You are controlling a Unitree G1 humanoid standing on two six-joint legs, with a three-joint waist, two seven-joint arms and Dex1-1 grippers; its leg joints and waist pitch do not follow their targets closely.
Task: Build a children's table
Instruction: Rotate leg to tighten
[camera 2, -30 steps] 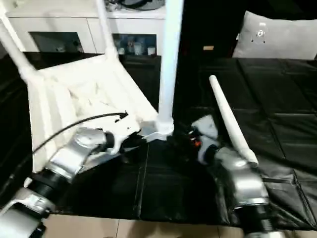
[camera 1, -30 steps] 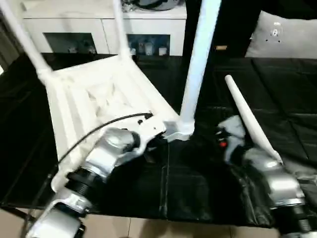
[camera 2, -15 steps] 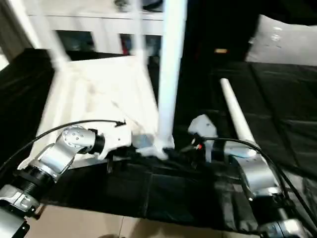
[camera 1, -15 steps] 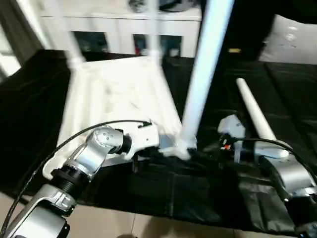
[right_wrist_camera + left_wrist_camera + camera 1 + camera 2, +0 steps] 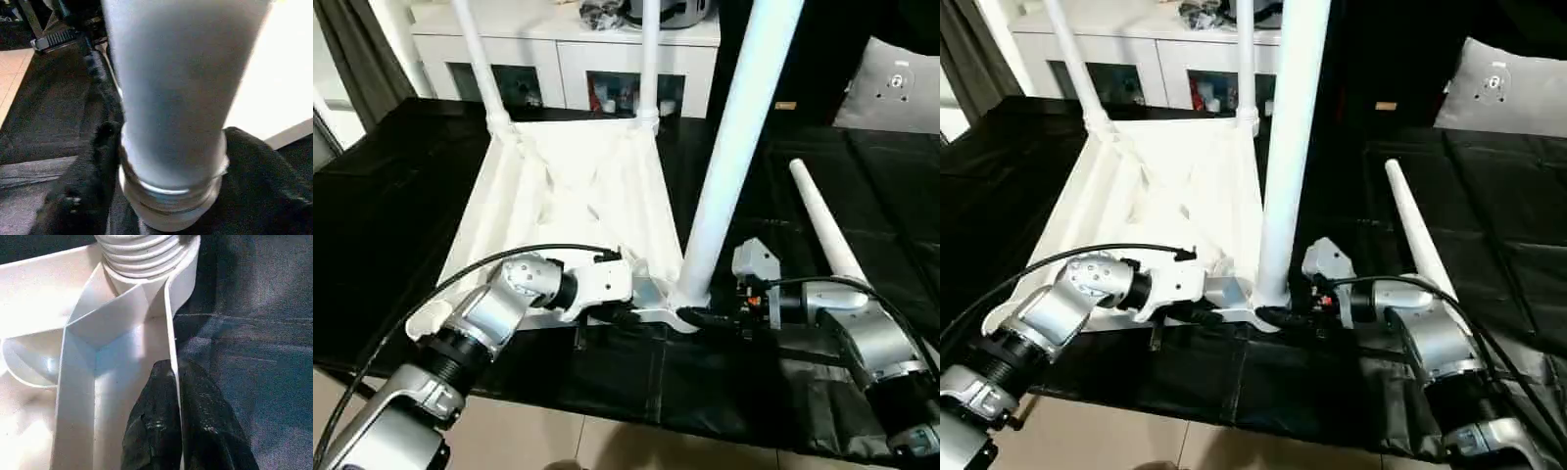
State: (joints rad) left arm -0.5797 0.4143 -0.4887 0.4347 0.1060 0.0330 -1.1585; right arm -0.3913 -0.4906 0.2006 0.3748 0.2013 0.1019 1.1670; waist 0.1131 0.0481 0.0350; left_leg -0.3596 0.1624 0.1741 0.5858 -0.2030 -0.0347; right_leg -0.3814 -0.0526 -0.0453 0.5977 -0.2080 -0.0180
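Table top lies upside down on the black quilted mat, ribbed underside up, white glossy plastic. I count three tapered round legs standing in corner sockets; the near leg rises tall by my grippers. A fourth leg lies loose on the mat, well right of the top. Left gripper is clenched on the thin rim wall beside the threaded socket. Right gripper has a finger on either side of the near leg's base. White glass-door cabinet behind; tan floor in front.
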